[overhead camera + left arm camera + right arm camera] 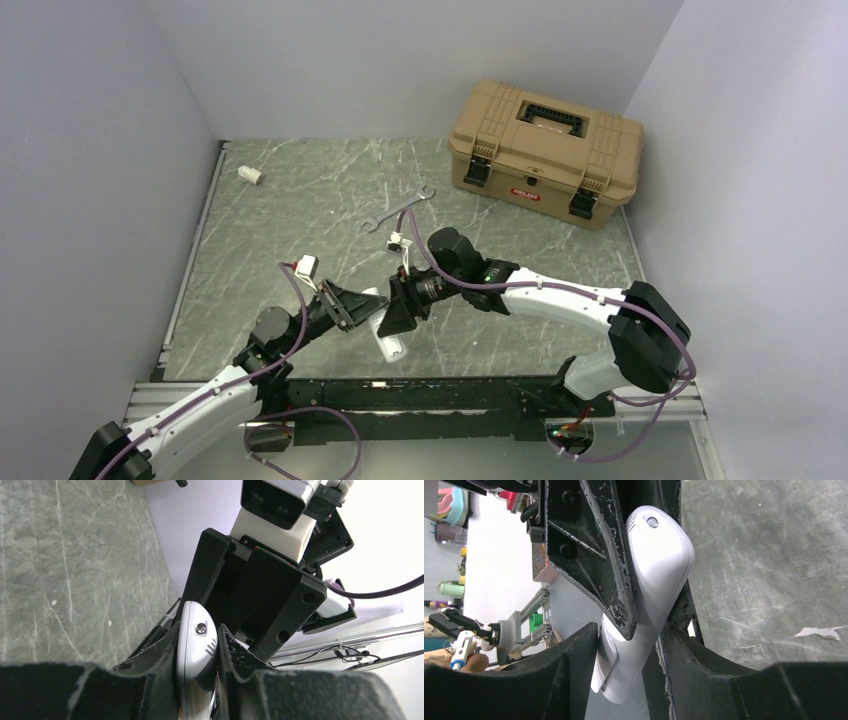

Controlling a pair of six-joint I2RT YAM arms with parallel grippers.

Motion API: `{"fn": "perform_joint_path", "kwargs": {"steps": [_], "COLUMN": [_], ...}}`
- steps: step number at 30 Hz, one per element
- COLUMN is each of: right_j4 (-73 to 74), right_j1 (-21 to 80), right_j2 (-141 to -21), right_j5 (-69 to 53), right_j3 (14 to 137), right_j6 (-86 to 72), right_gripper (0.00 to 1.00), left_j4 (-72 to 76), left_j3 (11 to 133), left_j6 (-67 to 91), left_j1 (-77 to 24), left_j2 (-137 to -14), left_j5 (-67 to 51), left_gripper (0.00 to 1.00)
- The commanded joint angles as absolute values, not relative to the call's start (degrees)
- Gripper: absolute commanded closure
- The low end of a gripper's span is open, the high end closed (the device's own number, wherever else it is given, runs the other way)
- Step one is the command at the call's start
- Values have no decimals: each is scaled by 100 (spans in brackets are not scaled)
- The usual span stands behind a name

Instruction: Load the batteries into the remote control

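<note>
The remote control [388, 345], a slim white bar, hangs above the table's near middle between both grippers. My left gripper [368, 303] is shut on it; in the left wrist view the remote control [196, 655] sits pinched between the black fingers, with a small screw showing at its rounded end. My right gripper [394, 308] faces the left one and is opening at the remote control's other end [624, 675]. The right gripper's fingers show above in that view. No batteries show in any view.
A metal wrench [397, 210] lies at the table's middle back. A small white tab [397, 241] is fixed to the right gripper. A short white tube stub [250, 175] lies at the back left. A tan toolbox [545, 150] stands shut at the back right.
</note>
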State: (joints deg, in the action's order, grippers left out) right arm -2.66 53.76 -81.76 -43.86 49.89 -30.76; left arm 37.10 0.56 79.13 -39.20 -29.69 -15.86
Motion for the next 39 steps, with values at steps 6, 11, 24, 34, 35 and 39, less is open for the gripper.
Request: {"fn": "perform_joint_path", "kwargs": {"steps": [6, 11, 24, 34, 35, 39], "right_j4": [-420, -381, -239, -60, -28, 198], "right_j1": [5334, 5329, 5321, 5330, 5328, 5327], "right_j2": [-8190, -8153, -7956, -7428, -7329, -6894], "right_j5": [-3987, -3925, -3789, -3289, -3173, -2682], "right_j3": [5218, 5238, 5315, 5217, 5175, 5003], "right_j6": [-2798, -2774, -2766, -2790, -2794, -2883], "right_gripper": [35, 26, 21, 20, 20, 22], "left_j4": [4443, 4519, 4641, 4837, 4828, 4801], "left_j3": [-109, -168, -288, -360, -360, -360], "left_j6": [8140, 8139, 8099, 8130, 8126, 8121], "left_j1": [-3995, -3999, -3996, -3999, -3995, -3995], "left_j2": [-3089, -3175, -3414, -3580, -3575, -3579], "left_j5": [-1943, -1934, -1912, -1935, -1927, -1923], "left_gripper": [100, 100, 100, 100, 100, 100]}}
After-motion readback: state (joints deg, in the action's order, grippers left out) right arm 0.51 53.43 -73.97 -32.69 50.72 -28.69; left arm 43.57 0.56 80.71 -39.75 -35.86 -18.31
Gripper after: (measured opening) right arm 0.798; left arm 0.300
